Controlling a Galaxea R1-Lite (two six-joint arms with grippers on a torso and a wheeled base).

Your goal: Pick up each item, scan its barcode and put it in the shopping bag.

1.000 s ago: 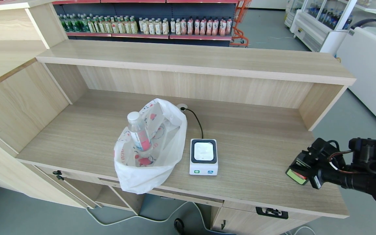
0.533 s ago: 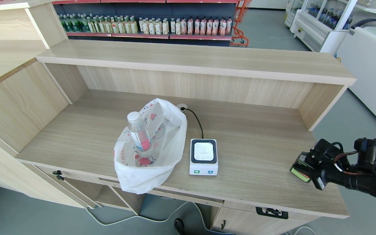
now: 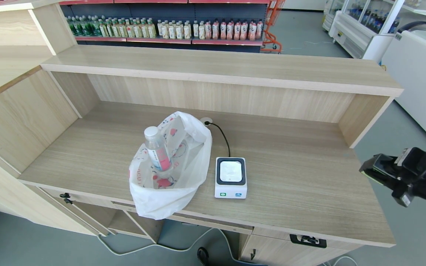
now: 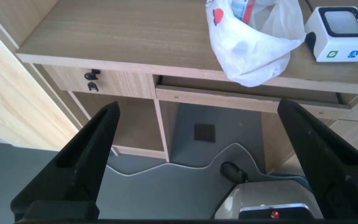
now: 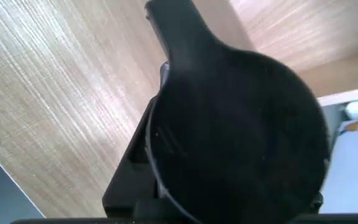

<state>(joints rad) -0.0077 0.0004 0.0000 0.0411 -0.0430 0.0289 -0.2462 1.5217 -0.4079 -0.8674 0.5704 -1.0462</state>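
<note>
A white shopping bag [image 3: 168,192] stands open near the counter's front edge with a clear bottle [image 3: 156,149] with a pink label upright inside it. A white barcode scanner [image 3: 230,177] sits just right of the bag. My right gripper [image 3: 379,168] hangs past the counter's right end, holding a dark item with a green edge; that item [image 5: 235,137] looks black and round close up. My left gripper [image 4: 204,162] is open and empty, raised in front of the counter, with the bag [image 4: 253,50] and scanner [image 4: 340,25] beyond it.
The wooden counter [image 3: 301,177] has a raised back shelf and side walls. A black cable [image 3: 222,136] runs from the scanner to a hole at the back. Drawers and an open recess [image 4: 210,124] lie under the counter. Store shelves of bottles [image 3: 168,29] stand behind.
My right gripper has swung right and upward with the dark item, off the counter's front right corner to beyond its right end. Bag, bottle and scanner have not moved.
</note>
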